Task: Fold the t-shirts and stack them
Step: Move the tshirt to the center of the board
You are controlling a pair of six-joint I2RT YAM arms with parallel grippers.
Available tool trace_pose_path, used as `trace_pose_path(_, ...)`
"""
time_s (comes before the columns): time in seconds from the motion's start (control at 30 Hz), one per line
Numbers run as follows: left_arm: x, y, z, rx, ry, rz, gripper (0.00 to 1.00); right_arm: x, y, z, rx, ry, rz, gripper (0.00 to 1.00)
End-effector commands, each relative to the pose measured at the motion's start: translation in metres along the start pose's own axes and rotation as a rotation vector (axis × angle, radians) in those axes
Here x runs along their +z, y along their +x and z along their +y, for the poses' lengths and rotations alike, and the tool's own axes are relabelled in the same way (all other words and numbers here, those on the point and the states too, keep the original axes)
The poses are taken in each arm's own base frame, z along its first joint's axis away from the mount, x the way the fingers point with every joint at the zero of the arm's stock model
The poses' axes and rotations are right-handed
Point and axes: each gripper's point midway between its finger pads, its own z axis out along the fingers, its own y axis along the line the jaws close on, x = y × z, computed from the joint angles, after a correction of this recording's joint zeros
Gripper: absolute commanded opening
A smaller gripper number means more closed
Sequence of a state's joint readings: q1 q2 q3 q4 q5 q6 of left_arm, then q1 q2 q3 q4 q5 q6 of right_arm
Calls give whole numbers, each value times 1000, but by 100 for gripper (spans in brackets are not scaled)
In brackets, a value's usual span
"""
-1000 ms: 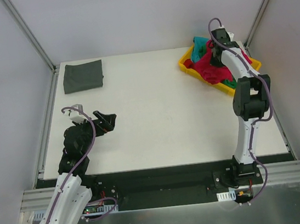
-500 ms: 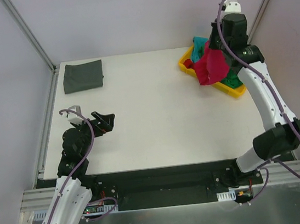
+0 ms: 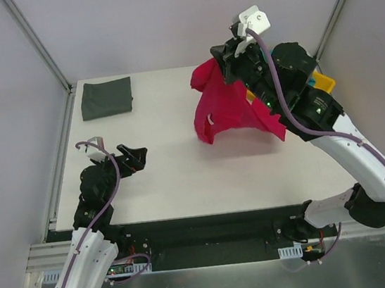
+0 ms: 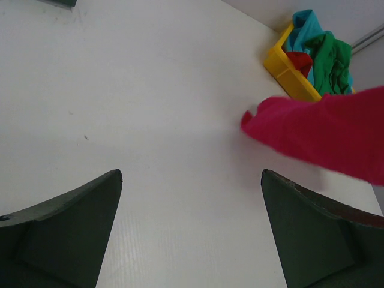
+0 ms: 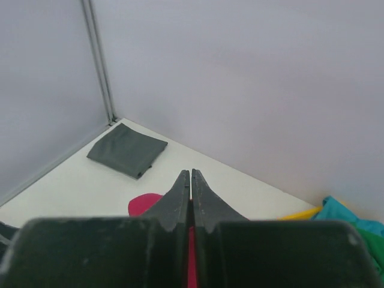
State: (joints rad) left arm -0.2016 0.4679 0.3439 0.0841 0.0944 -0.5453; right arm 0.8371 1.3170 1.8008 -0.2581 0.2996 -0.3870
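The right gripper (image 5: 191, 175) pinches the red shirt (image 3: 227, 111), which hangs limp and light. The left gripper (image 4: 191, 175), jaws wide and empty, should probably take a lower corner.

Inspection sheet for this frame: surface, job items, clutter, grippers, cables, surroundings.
Surface: white table, no marks or spills seen.
Job's things: crimson t-shirt hangs unfolded above the table from the right arm; dark grey t-shirt lies folded at the far left corner; green t-shirt and teal t-shirt are bunched in the tray.
Clutter: yellow tray at the far right corner.
Grippers: left gripper low over the table, jaws wide apart, empty; right gripper raised, jaws closed on the crimson t-shirt.
Cables: purple cables run along both arms; no snag seen.
Surroundings: pale walls with metal posts; nothing else seen.
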Motion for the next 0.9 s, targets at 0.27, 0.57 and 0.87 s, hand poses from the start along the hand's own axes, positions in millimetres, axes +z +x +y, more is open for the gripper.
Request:
trace_pose_path(0.27, 4, -3, 25, -65, -146, -25, 99, -51, 75, -71, -6, 458, 72, 1)
trace_pose_path(0.57, 21, 44, 25, -169, -217, 297, 99, -149, 309, -123, 154, 763, 507, 1)
trace_pose_path(0.87, -11, 126, 9, -313, -154, 670, 99, -194, 378, -159, 187, 947, 700, 1)
